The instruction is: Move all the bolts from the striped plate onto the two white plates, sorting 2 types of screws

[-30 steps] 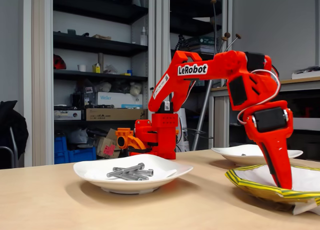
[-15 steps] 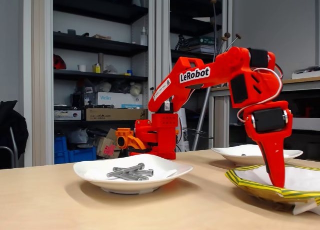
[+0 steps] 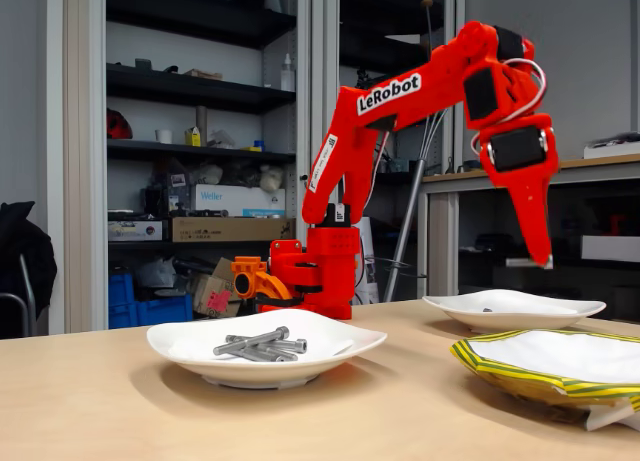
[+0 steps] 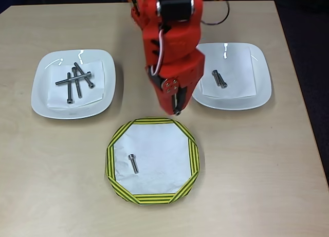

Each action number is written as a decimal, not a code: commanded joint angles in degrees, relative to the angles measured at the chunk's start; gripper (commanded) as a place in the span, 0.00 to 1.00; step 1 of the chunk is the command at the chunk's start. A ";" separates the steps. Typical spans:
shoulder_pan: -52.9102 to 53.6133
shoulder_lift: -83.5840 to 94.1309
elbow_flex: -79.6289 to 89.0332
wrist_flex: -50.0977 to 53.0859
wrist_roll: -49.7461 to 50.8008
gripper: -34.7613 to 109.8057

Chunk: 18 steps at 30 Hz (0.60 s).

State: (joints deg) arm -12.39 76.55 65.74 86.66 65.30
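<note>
The striped plate (image 4: 193, 160) (image 3: 500, 371) lies at the front of the table with one bolt (image 4: 133, 163) on its white inside. Several long bolts (image 4: 76, 80) (image 3: 258, 345) lie on the left white plate (image 4: 43, 101) (image 3: 180, 346). On the right white plate (image 4: 259, 77) (image 3: 560, 311) are two short bolts (image 4: 219, 78). My orange gripper (image 4: 177, 109) (image 3: 538, 259) hangs high in the air between the striped plate and the right white plate. It is shut on a short bolt (image 3: 520, 264) that sticks out sideways from its tip.
The arm's orange base (image 3: 315, 271) stands at the back of the wooden table (image 4: 51, 185). Shelves (image 3: 190, 91) and a bench fill the room behind. Bare tabletop lies left and right of the striped plate.
The gripper has risen out of the striped plate, from touching its inside to well above the plates, carrying a short bolt. The bolts on the white plates have not moved.
</note>
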 commanded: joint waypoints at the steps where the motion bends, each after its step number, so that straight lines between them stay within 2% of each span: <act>1: -7.91 15.56 17.40 -5.36 8.26 0.24; 6: -19.25 27.07 37.97 -12.30 21.88 0.24; 12: -28.56 34.10 51.24 -18.90 37.71 0.26; 14: -28.83 35.86 53.79 -23.38 36.65 0.35; 18: -21.97 35.33 52.03 -26.63 26.98 0.38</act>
State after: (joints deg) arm -38.50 109.69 118.83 61.70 98.00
